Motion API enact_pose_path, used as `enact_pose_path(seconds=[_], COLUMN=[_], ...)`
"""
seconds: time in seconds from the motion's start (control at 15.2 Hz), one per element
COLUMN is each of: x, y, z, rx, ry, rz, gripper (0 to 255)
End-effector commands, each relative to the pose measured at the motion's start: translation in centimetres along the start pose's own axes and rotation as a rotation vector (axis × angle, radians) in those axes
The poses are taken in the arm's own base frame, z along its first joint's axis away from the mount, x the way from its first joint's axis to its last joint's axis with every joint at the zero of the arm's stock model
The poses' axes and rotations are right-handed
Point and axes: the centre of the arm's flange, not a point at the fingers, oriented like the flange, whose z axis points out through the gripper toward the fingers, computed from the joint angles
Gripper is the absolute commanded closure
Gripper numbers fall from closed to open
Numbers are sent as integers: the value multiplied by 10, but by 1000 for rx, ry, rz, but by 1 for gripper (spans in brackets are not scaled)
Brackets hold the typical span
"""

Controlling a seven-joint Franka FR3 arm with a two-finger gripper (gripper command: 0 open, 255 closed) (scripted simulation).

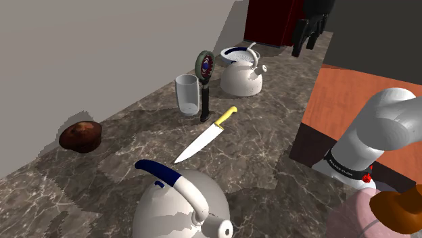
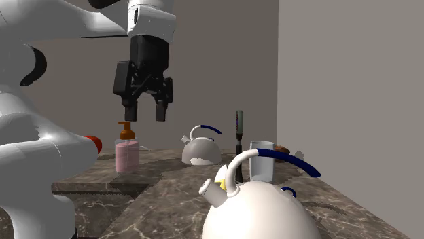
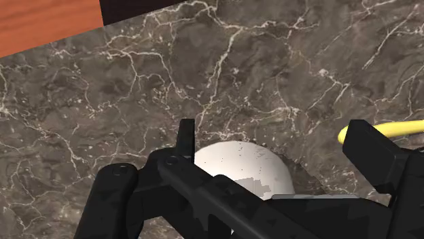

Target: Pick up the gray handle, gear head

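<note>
One tool matters: the gear-headed tool (image 1: 204, 86), dark grey in the handle, stands upright just beside the glass (image 1: 186, 94) on the marble counter (image 1: 270, 135). The gripper (image 2: 145, 114) hangs high and well apart from it, fingers spread and empty. A good approach comes in from the side away from the glass and closes on the handle. Whether the tool leans on the glass, I cannot tell. Counted: two white kettles, the near kettle (image 1: 179, 206) and the far kettle (image 1: 241, 78); one glass; one yellow-handled knife (image 1: 206, 135); one soap bottle (image 2: 126, 155); one brown lump (image 1: 80, 136).
</note>
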Motion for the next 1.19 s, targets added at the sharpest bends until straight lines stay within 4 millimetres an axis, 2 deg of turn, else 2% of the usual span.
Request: enact_pose_path(seconds=[0.0, 0.26, 0.53, 0.79, 1.12], x=[0, -7, -4, 8, 37], y=[0, -52, -104, -155, -214], z=[0, -9, -18, -27, -38], rx=[0, -1, -2, -2, -3], ry=[0, 8, 17, 25, 36], rz=[0, 191, 382, 572, 811], gripper=[0, 0, 0, 0, 0])
